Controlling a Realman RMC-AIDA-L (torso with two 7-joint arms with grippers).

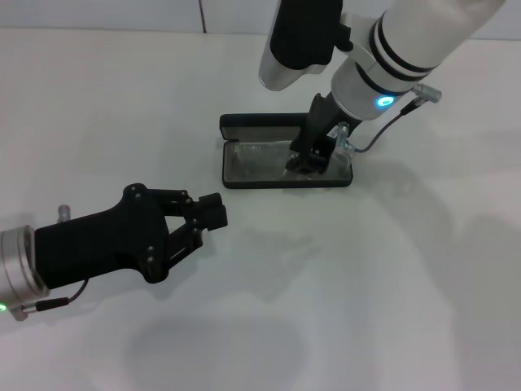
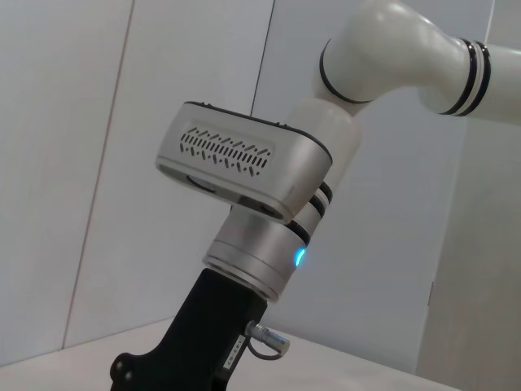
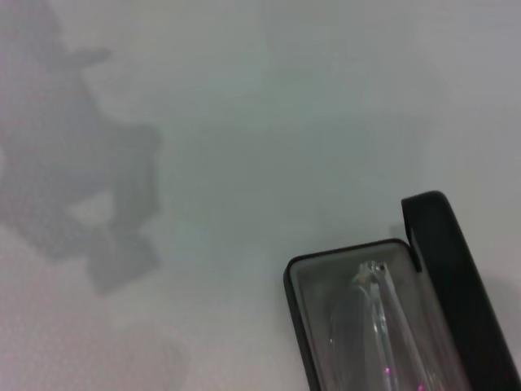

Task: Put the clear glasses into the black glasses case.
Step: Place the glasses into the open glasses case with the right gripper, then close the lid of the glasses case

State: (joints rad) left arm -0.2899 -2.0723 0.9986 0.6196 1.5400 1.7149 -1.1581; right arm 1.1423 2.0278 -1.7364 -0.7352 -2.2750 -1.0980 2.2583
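While right gripper (image 1: 308, 160) hovers inside black glasses case (image 1: 244, 124), clear glasses (image 3: 383, 326) lie beneath.

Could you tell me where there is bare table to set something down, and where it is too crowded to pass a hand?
The table is bare in front of the black glasses case and right of the left gripper, also far left behind it. It is crowded at the case: the right gripper reaches into it over the clear glasses.
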